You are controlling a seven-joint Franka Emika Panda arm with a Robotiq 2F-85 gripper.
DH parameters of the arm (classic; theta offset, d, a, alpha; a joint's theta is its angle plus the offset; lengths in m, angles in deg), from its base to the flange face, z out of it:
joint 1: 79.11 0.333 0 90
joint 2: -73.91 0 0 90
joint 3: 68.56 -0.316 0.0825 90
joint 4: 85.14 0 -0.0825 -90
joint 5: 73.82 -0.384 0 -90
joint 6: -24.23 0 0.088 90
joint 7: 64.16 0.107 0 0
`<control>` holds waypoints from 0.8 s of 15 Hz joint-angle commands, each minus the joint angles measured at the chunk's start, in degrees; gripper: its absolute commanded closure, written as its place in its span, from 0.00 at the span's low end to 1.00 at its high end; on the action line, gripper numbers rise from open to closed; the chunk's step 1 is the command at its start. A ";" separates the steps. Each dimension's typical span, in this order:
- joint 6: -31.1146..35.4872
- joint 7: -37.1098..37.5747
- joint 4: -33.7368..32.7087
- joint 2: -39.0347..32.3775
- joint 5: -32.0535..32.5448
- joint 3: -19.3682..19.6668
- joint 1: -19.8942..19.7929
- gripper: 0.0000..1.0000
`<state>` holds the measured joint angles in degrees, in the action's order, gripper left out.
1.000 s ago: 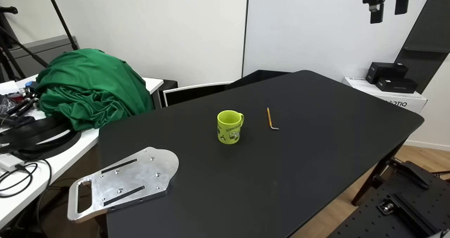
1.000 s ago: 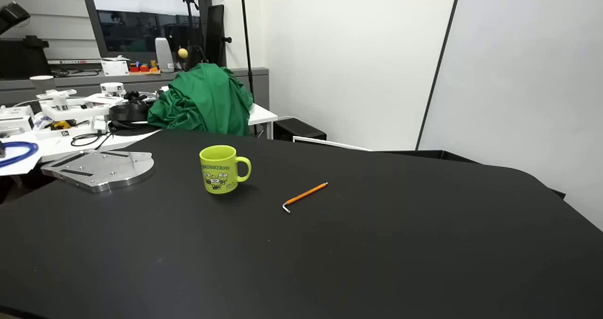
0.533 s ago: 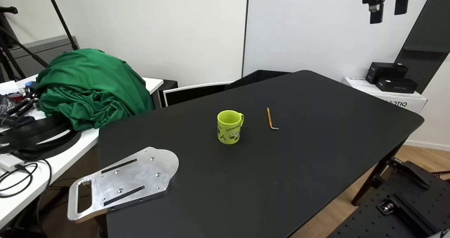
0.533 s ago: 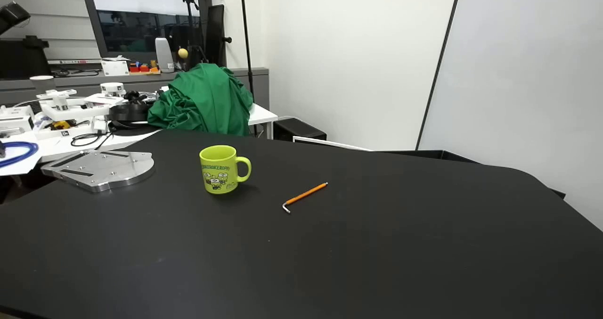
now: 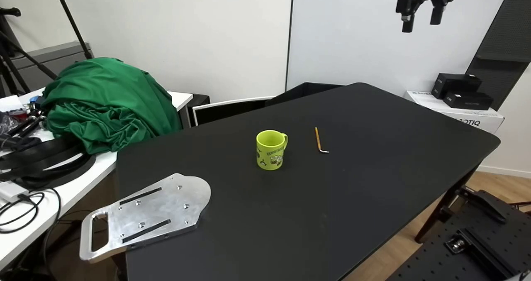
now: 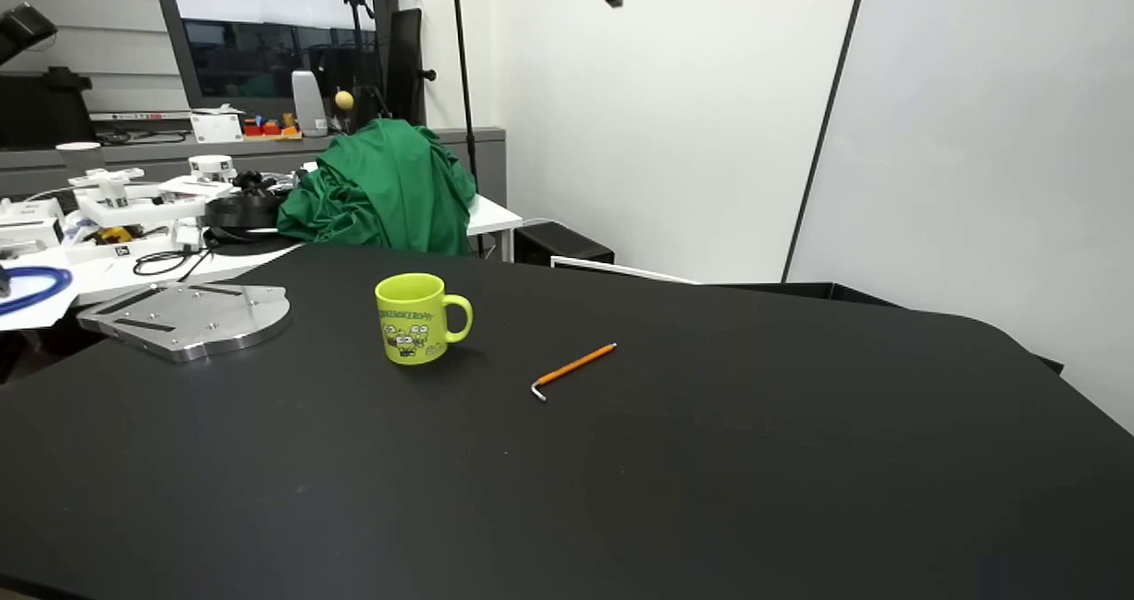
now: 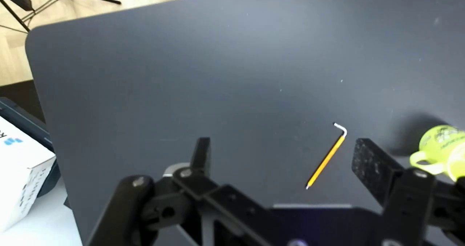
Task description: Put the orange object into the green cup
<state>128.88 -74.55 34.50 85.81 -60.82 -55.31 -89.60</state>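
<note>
Broadly, white wall panels (image 5: 186, 32) fill much of the background in both exterior views, a dark seam running between them. In front of them spreads a black table (image 5: 365, 189) with rounded corners. Off to its side stands a white side table (image 5: 181, 98), bearing a crumpled heap of green cloth (image 5: 110, 102). On the opposite side, beyond the black table's edge in an exterior view, sits a white box (image 5: 431, 102) with smaller black boxes (image 5: 468, 101) on top. A flat silver metal plate (image 5: 161, 206), pierced by slots and holes, lies at the black table's edge, its cut-out handle end jutting past it.

The gripper (image 5: 421, 21) hangs high above the black table, pointing down, its two fingers spread wide apart. The lime-green cup (image 5: 269, 150) stands upright on that table, printed with dark figures and lettering; in the wrist view the frame's edge cuts part of it off. Smallest of all, the orange stick (image 6: 576, 365) lies flat on the table outside the cup, near the handle side but not touching it, with a bent silver tip at one end.
</note>
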 commanded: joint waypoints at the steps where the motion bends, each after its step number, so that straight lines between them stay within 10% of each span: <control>1: 2.42 1.92 -10.63 -11.63 -5.32 1.49 -1.15 0.00; 7: 2.56 13.92 -26.27 -28.18 -18.18 0.70 -3.03 0.00; 12: 12.99 31.46 -26.13 -33.08 -18.11 -0.30 0.47 0.00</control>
<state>137.87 -53.51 9.57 55.24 -79.79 -55.36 -91.16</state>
